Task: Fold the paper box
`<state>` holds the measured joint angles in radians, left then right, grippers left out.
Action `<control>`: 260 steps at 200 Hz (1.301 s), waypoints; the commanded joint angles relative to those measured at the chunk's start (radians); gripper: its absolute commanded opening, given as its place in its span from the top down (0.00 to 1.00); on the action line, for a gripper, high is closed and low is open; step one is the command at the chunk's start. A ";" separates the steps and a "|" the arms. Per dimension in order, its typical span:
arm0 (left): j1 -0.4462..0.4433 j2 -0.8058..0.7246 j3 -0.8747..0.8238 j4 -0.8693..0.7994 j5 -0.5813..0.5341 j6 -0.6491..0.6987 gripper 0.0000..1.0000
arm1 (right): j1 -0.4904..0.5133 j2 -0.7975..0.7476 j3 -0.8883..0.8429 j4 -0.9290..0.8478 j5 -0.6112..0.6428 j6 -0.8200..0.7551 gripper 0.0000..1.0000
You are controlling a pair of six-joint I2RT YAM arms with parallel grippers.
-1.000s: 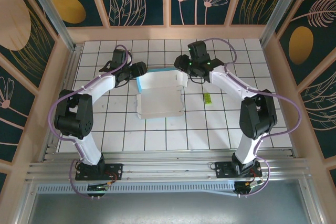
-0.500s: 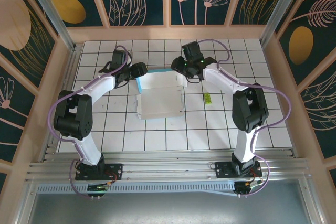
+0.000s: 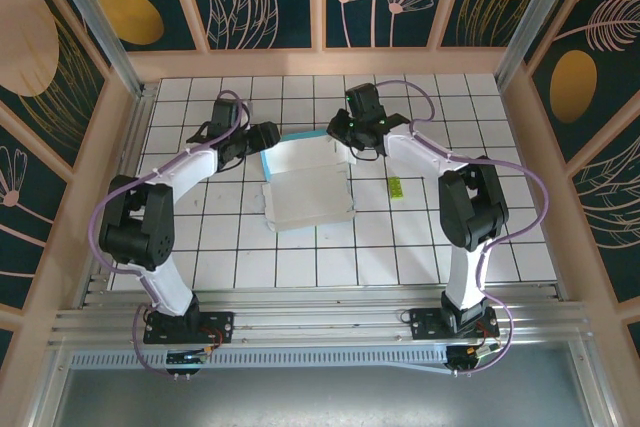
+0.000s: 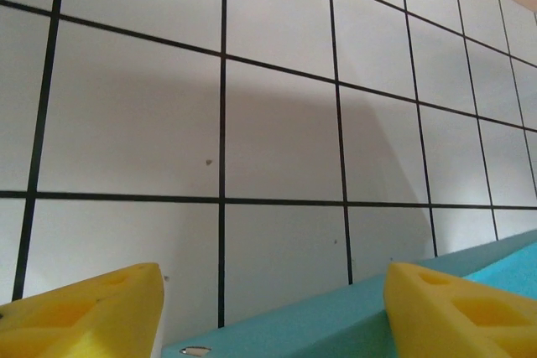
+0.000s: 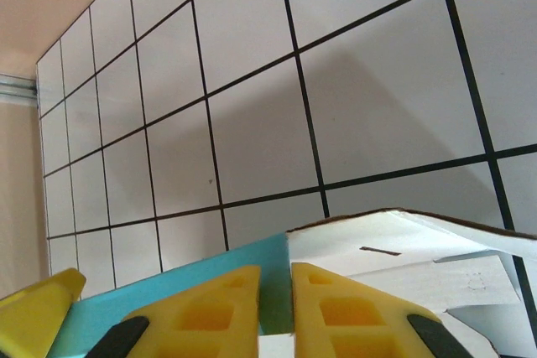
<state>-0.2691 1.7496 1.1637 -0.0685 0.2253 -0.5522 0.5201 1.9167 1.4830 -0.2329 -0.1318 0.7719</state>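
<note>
Yellow-fingered left gripper (image 3: 263, 134): released, jaws wide astride the raised far-left edge of the thin white-and-turquoise cardboard paper box (image 3: 305, 192); likely bracing that side for the fold.
Paper box: middle of the white tiled table (image 3: 200, 237), white face up, turquoise far flap standing between both grippers; the fold looks barely started.
Yellow-fingered right gripper (image 3: 346, 137): clenched on the flap's far-right corner, seemingly to swing it over.
Small yellow-green scrap (image 3: 396, 187): lies apart, right of the box; probably no role.
Count: 1 box, 2 grippers, 1 scrap.
</note>
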 commanded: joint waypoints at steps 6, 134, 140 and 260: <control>-0.005 -0.027 -0.067 0.001 0.060 -0.026 0.31 | 0.006 0.004 -0.062 0.007 0.016 0.000 0.86; -0.005 -0.240 -0.183 0.028 -0.027 -0.144 0.21 | 0.012 -0.070 -0.117 0.008 0.060 -0.077 0.79; -0.005 -0.266 -0.224 0.055 -0.022 -0.180 0.21 | 0.014 -0.079 -0.127 0.014 0.063 -0.081 0.79; -0.070 -0.378 -0.479 0.371 -0.004 -0.604 0.37 | 0.021 -0.124 -0.199 0.055 0.035 -0.128 0.77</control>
<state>-0.3332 1.3354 0.6636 0.2161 0.2272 -1.1175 0.5304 1.8179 1.3285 -0.1444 -0.0982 0.6594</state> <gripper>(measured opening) 0.636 0.233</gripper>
